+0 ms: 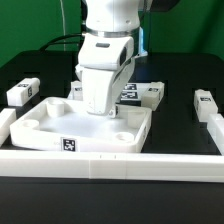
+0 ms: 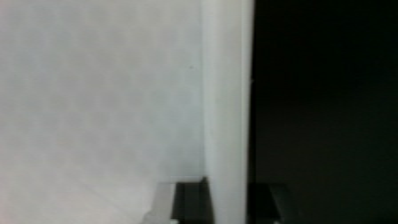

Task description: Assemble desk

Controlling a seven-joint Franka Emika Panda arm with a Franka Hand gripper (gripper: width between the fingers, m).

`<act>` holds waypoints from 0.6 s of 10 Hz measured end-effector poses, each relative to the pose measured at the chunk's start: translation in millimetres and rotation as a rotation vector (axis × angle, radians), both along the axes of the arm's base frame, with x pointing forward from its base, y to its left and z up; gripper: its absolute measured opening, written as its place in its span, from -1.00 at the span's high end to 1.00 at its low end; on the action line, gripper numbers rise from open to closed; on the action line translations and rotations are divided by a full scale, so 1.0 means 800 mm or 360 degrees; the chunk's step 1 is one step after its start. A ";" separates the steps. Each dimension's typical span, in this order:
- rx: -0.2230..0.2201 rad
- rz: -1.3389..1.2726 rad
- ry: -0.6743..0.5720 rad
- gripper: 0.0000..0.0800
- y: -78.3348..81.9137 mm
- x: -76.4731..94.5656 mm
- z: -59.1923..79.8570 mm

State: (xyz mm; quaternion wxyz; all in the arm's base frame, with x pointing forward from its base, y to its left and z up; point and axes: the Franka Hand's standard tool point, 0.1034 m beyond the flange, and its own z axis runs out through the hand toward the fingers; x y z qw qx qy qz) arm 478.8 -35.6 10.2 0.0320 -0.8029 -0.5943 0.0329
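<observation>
Pincer point(image 2: 230, 203) clamped narrow on tabletop point(image 1: 55, 122) rim, white leg point(image 1: 22, 93) lying apart

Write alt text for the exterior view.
A white robot arm reaches down, its gripper at the square white tabletop at centre. Tagged white legs lie on the black table either side and behind; a long white rail runs across the front.
</observation>
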 end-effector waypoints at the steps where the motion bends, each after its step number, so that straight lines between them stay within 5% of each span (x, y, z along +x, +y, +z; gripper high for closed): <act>1: 0.0000 0.0000 0.0000 0.84 0.000 0.000 0.000; 6: 0.0001 0.0190 -0.0012 0.84 0.013 0.004 0.004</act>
